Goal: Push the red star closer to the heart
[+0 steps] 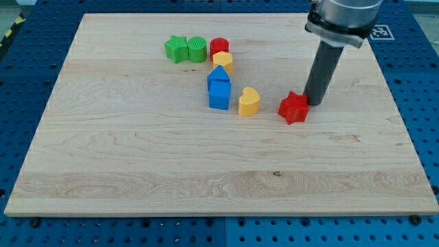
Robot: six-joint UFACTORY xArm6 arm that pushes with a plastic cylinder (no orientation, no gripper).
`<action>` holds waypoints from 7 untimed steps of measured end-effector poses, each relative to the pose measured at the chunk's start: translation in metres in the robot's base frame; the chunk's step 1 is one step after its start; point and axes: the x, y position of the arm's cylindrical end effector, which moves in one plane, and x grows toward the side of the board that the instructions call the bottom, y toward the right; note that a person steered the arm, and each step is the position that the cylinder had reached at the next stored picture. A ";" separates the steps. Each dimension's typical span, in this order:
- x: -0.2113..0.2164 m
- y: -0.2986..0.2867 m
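Pale wooden board (pixel 137 158) fills most of the view over a blue perforated table (pixel 418 82). My dark straight rod comes down from the view's top right, and my tip (pixel 314 103) sits just beside the red star block (pixel 293 108), on its right, touching or nearly so; there are no jaws to spread or close. The yellow heart block (pixel 249 101) lies near the star's left. Further left: two blue blocks (pixel 219 88), a yellow block (pixel 223 62), a red block (pixel 219 46), a green cylinder (pixel 197 49), a green star (pixel 176 49).
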 end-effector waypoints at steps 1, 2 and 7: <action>0.002 0.012; 0.009 0.063; 0.052 0.028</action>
